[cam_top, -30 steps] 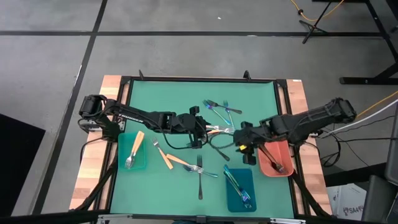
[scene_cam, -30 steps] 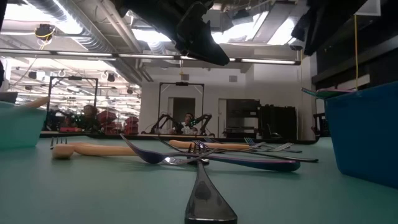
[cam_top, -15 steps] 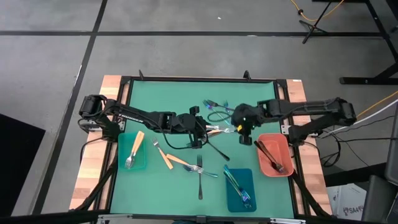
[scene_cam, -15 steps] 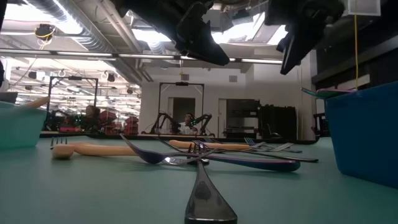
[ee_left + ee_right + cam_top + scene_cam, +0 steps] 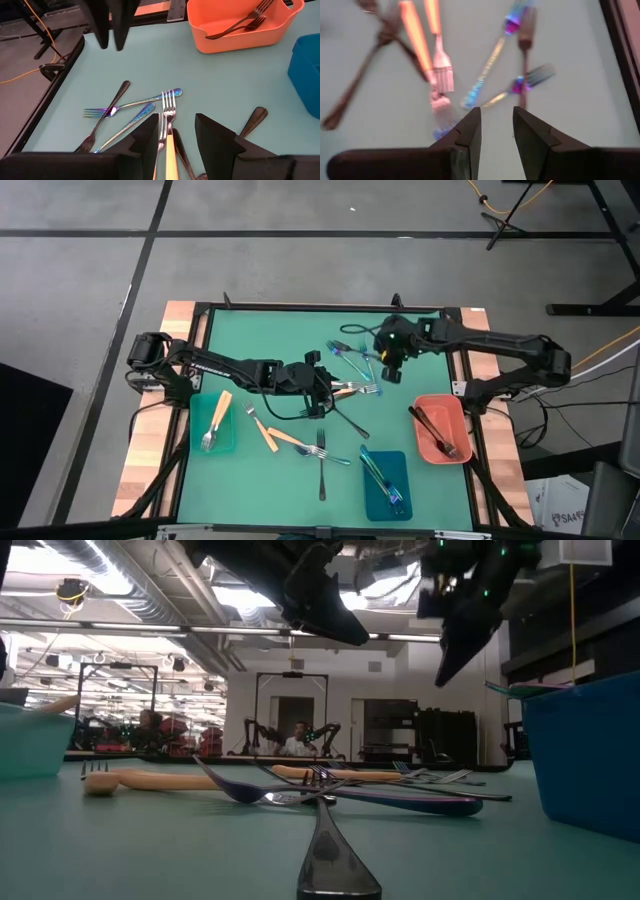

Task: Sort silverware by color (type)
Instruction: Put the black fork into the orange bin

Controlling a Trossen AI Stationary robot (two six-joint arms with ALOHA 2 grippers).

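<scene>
The left hand (image 5: pixel 322 392) is well above the middle of the green tabletop (image 5: pixel 270 340). Its fingers are a little apart, with nothing between them and a silver fork (image 5: pixel 168 107) with an orange handle lying on the table below. The right hand (image 5: pixel 386 368) hangs over the shiny blue forks (image 5: pixel 350 352) near the back, its fingers narrow and holding nothing. More forks (image 5: pixel 320 455) lie loose in front. One orange-handled fork sits in the teal tray (image 5: pixel 197 442), blue ones in the blue tray (image 5: pixel 375 502), dark ones in the red tray (image 5: pixel 452 408).
</scene>
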